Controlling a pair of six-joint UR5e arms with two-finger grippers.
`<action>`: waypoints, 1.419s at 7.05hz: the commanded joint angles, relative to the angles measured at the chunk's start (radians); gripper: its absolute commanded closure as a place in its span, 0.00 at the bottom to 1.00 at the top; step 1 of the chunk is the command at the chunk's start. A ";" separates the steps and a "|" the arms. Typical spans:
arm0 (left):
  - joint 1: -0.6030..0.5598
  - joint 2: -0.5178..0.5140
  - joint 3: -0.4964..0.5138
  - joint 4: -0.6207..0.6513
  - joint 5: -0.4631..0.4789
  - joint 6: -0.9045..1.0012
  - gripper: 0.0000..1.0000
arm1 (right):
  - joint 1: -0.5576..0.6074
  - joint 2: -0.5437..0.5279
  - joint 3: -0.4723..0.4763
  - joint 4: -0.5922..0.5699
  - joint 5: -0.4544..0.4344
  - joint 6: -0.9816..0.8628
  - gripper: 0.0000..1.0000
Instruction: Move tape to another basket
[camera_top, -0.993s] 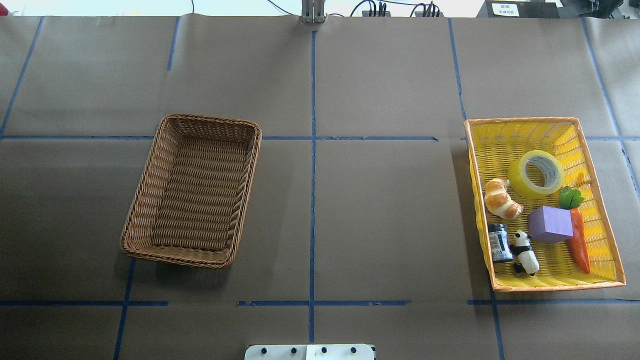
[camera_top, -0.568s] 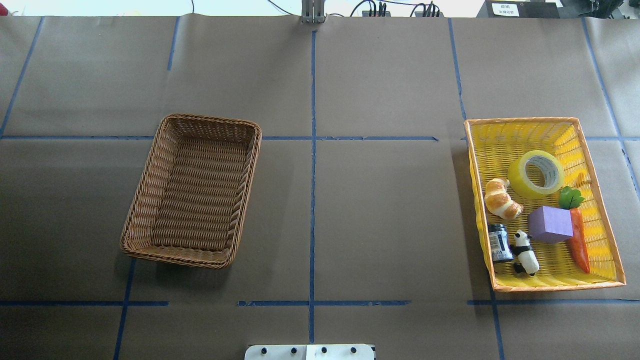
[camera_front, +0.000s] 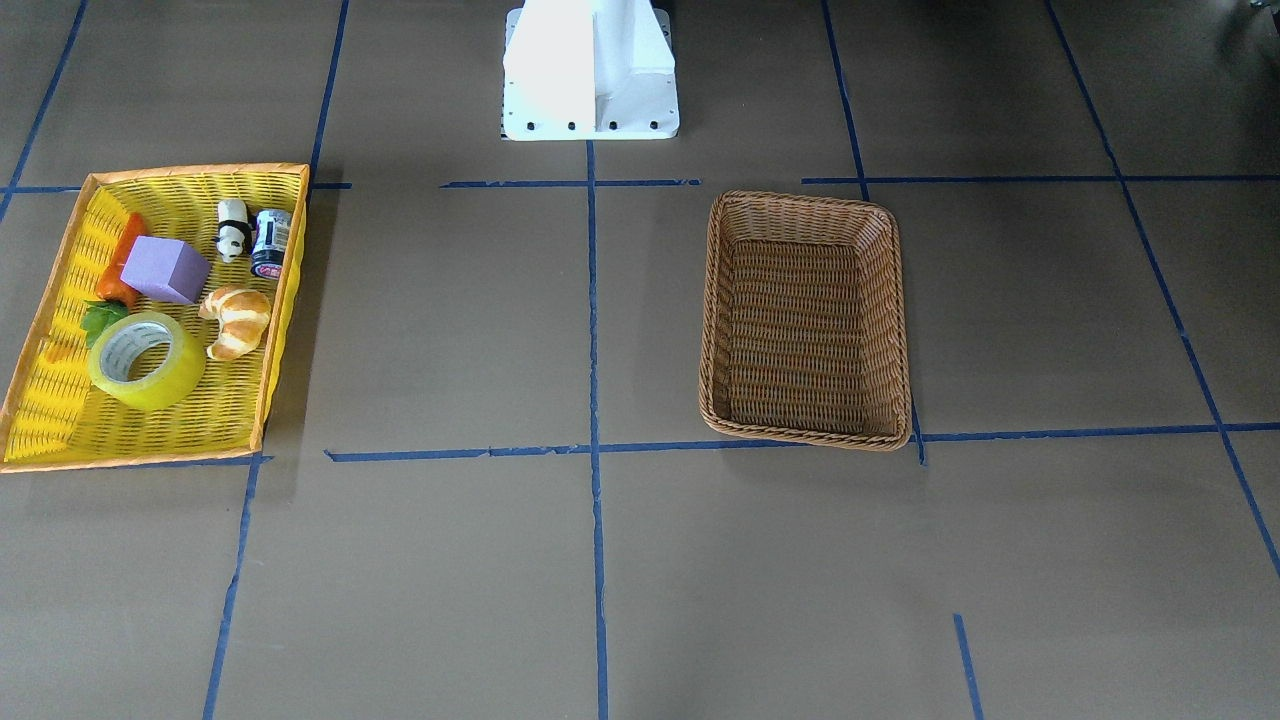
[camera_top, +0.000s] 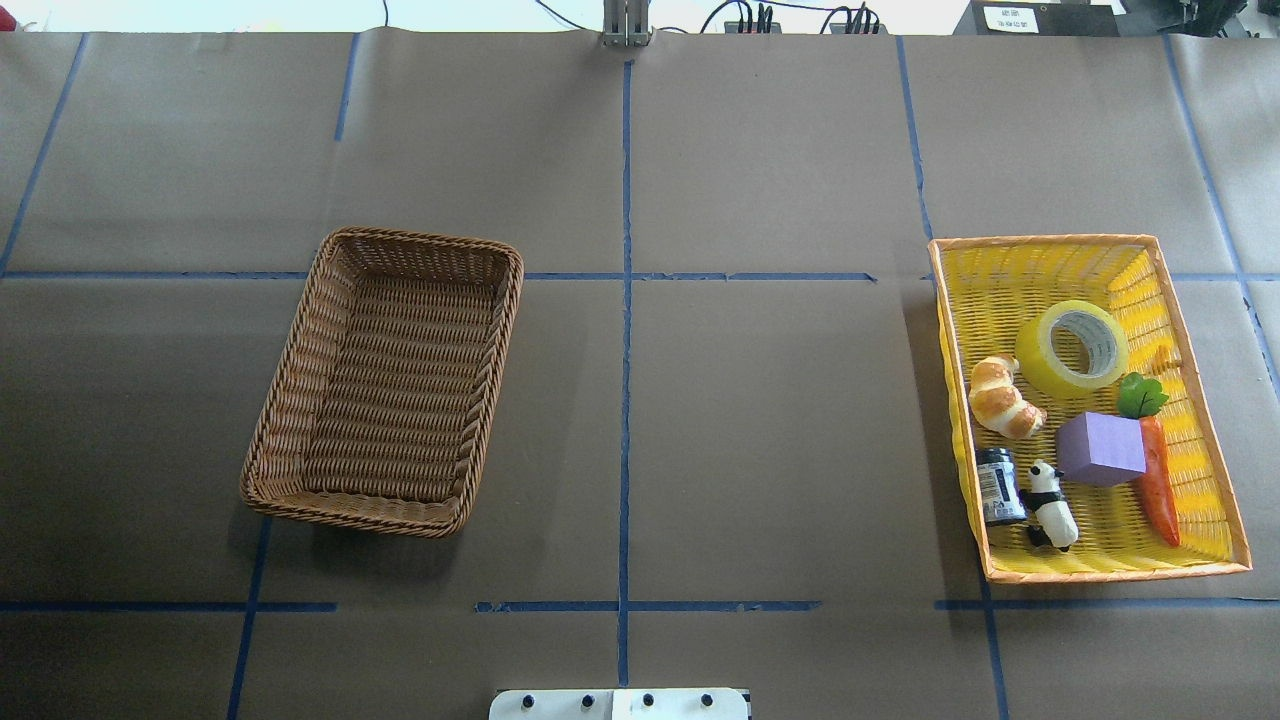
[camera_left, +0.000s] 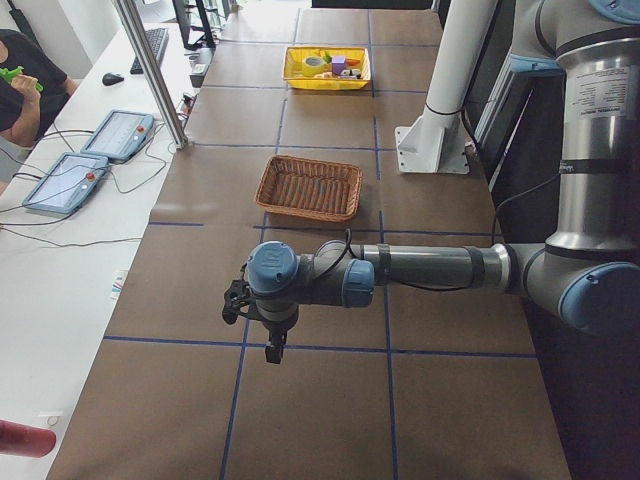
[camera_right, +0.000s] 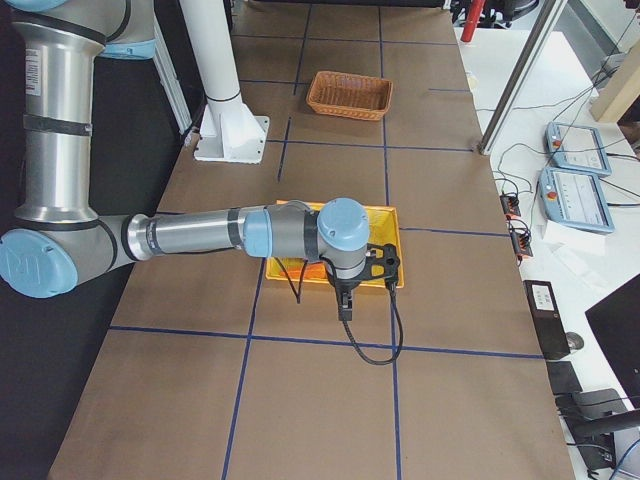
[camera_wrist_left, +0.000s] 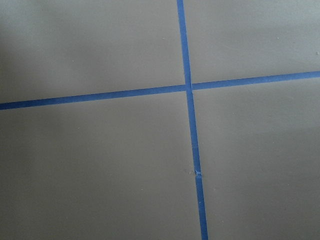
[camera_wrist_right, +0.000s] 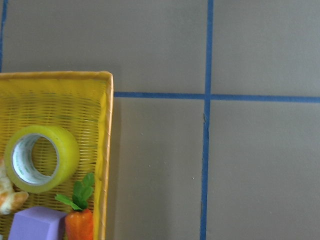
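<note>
Since the translucent yellow-green tape roll (camera_wrist_right: 41, 159) sits lower left in the right wrist frame, the right claw (camera_right: 343, 308) is nearer; open or closed: cannot tell.

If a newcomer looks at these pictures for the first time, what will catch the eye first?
The bright yellow tray on the robot's right side stands out, crowded with the yellow-green tape, a croissant, a purple block and a carrot. Across the table sits the brown wicker basket, with nothing in it.
</note>
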 joint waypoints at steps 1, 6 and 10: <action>0.000 0.001 -0.002 -0.001 -0.032 0.000 0.00 | -0.080 0.129 0.008 -0.002 -0.005 0.110 0.00; 0.000 0.001 -0.001 -0.001 -0.033 0.000 0.00 | -0.288 0.196 -0.056 0.154 -0.040 0.323 0.00; 0.000 0.002 -0.002 -0.001 -0.034 0.000 0.00 | -0.428 0.182 -0.142 0.294 -0.109 0.490 0.00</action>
